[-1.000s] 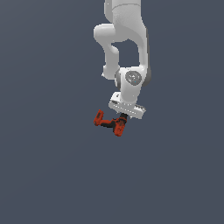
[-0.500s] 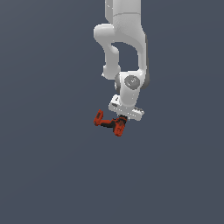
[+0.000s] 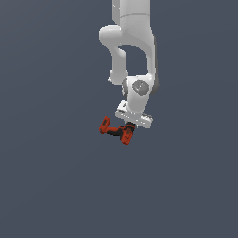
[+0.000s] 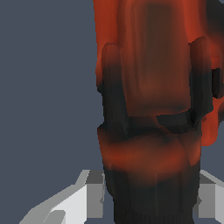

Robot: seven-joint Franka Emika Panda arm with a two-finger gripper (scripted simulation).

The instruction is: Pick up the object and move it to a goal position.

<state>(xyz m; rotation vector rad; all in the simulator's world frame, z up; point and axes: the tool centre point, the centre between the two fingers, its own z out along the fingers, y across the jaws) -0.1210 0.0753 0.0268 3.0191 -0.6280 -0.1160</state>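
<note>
Gripper [image 3: 128,128] is hanging below the white arm [image 3: 132,42], its 2 fingers clamped on the red-orange and black object [image 3: 116,131]. In the exterior view the object is sitting directly under the gripper, its blocky end sticking out toward the exterior view's left. In the wrist view the object [image 4: 151,100] is filling the space between the pale fingers [image 4: 94,194].

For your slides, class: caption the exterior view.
White Panda arm's gripper holds a red-orange drill-shaped object against a plain grey background.
</note>
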